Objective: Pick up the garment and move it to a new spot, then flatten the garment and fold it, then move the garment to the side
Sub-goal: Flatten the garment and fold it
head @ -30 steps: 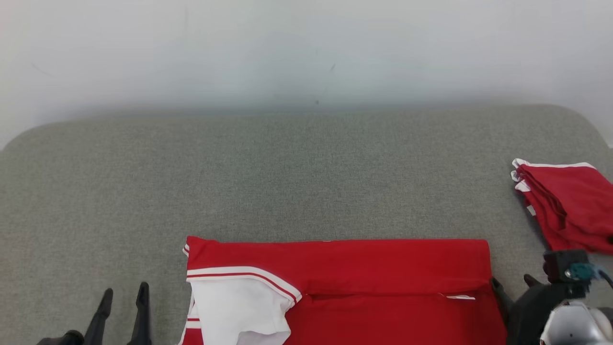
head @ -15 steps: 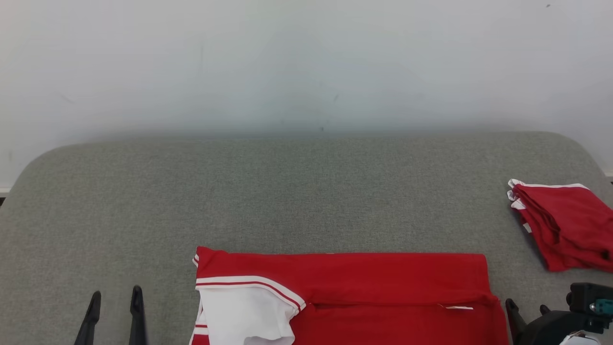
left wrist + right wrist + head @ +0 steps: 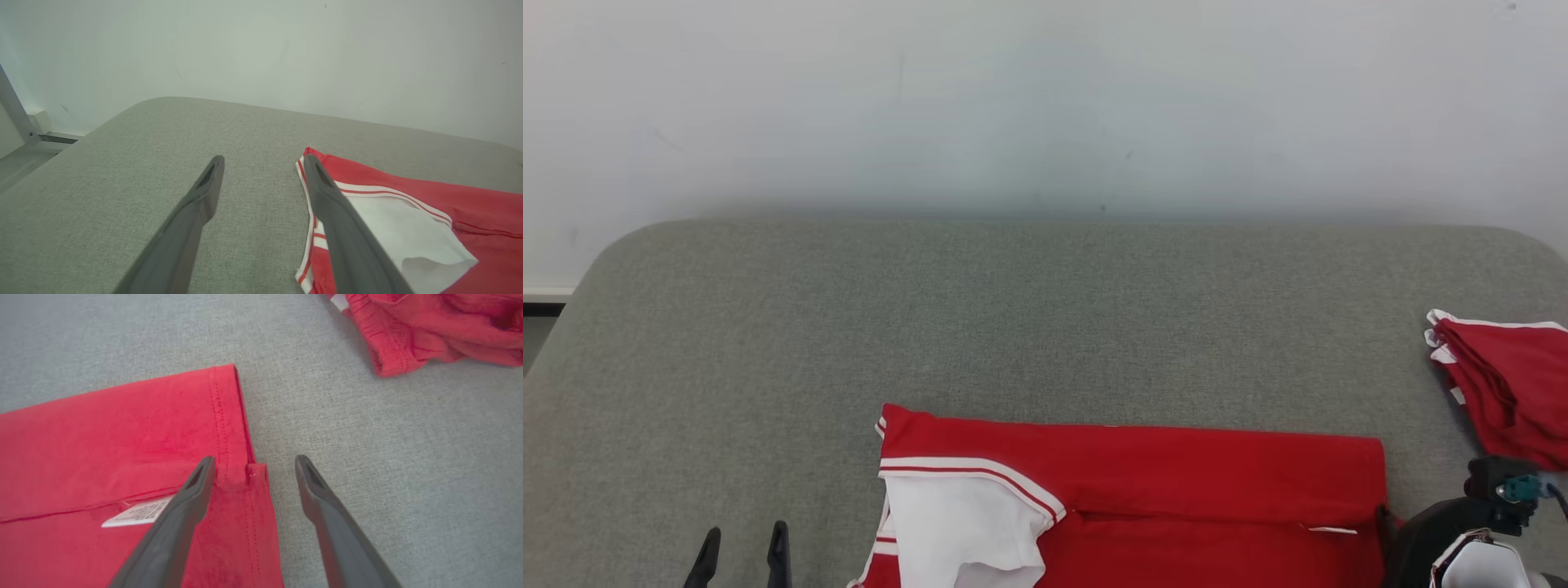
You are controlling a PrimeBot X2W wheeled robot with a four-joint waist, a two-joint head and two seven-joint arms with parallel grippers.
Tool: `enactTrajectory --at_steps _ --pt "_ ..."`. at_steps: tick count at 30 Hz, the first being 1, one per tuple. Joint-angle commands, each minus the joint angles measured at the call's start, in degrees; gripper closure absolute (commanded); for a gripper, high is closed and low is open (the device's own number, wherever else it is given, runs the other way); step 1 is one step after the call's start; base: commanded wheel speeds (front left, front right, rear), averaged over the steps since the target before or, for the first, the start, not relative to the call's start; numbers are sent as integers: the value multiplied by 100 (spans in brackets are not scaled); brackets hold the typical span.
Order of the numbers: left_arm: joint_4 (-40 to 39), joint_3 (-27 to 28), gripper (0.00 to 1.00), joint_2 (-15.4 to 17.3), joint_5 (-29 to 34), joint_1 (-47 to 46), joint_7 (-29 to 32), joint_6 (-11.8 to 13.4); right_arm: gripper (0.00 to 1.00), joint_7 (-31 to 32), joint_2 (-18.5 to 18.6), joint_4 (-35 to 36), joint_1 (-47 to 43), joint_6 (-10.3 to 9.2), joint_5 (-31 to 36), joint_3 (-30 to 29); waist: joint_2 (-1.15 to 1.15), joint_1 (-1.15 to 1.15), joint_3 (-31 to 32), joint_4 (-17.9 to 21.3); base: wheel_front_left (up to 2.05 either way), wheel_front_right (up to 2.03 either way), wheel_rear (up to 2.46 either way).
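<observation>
The garment (image 3: 1176,482) is a red shirt with a white sleeve trimmed in red and white stripes, lying flat and partly folded on the grey cushion (image 3: 931,327) at the bottom centre. My left gripper (image 3: 743,549) stands open a short way left of the sleeve end; in the left wrist view the left gripper (image 3: 263,163) has its fingers apart above bare cushion, the garment (image 3: 408,204) just to their right. My right gripper (image 3: 253,462) is open over the garment's (image 3: 122,428) hemmed right edge, close above the cloth, near a white label (image 3: 137,512).
A second red garment (image 3: 1511,384), bunched with white trim, lies at the cushion's right edge; the second red garment (image 3: 429,326) also sits beyond my right fingers. A pale wall (image 3: 1045,106) rises behind the cushion. Floor shows past the cushion's left end (image 3: 16,163).
The head camera has shifted, so the whole scene sits further right. My right gripper has drawn lower in the view; the garment lies as before.
</observation>
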State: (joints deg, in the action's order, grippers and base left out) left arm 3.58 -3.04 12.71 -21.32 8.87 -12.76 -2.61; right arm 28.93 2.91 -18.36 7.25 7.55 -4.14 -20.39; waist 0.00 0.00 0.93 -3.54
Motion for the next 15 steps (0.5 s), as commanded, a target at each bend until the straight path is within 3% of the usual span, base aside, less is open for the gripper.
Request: enactTrajectory --at_steps 1,7,14,15 --pt "-16 -13 0 18 -8 -61 23 -19 0 9 -2 -100 88 -12 97 -26 0 0 -69 -56 0 0 0" --pt "-44 -88 0 0 -39 -86 107 18 0 -76 -4 -816 318 -12 252 -98 0 0 -222 -134 0 0 0" --pt "-68 -116 0 27 -78 -87 149 47 0 -130 -43 -1355 461 3 -165 296 0 0 -223 -151 0 0 0" --pt "-75 -120 0 28 -83 -81 154 47 4 -149 -46 -1404 486 4 -233 388 0 0 -220 -149 0 0 0"
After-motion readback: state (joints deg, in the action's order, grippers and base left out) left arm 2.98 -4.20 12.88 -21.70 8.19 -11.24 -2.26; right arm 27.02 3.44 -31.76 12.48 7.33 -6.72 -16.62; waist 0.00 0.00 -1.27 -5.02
